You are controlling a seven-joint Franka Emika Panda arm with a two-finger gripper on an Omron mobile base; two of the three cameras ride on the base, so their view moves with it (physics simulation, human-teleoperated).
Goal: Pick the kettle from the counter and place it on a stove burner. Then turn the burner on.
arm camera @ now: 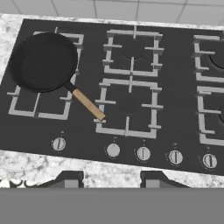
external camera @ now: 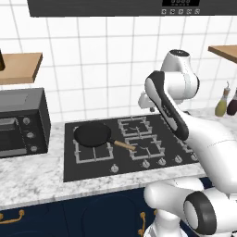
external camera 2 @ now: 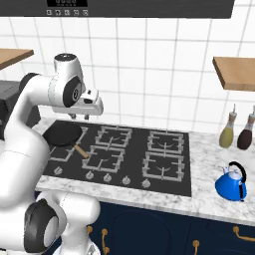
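All 3 rendered views are evenly and brightly lit, sharp throughout, with only faint soft shadows cast.

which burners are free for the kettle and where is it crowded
The middle front square wire grate, the middle rear one and both right-hand grates are bare. The left side is crowded: the black frying pan covers the left grates, its wooden handle reaching the middle front grate's edge. The small blue kettle stands on the marble counter.

From the left base view the arm (external camera: 194,129) covers the cooktop's (external camera: 92,169) right end. In the hand view the right-hand grates (arm camera: 212,116) run off the edge. Knob (arm camera: 143,153) markings are too small to read.
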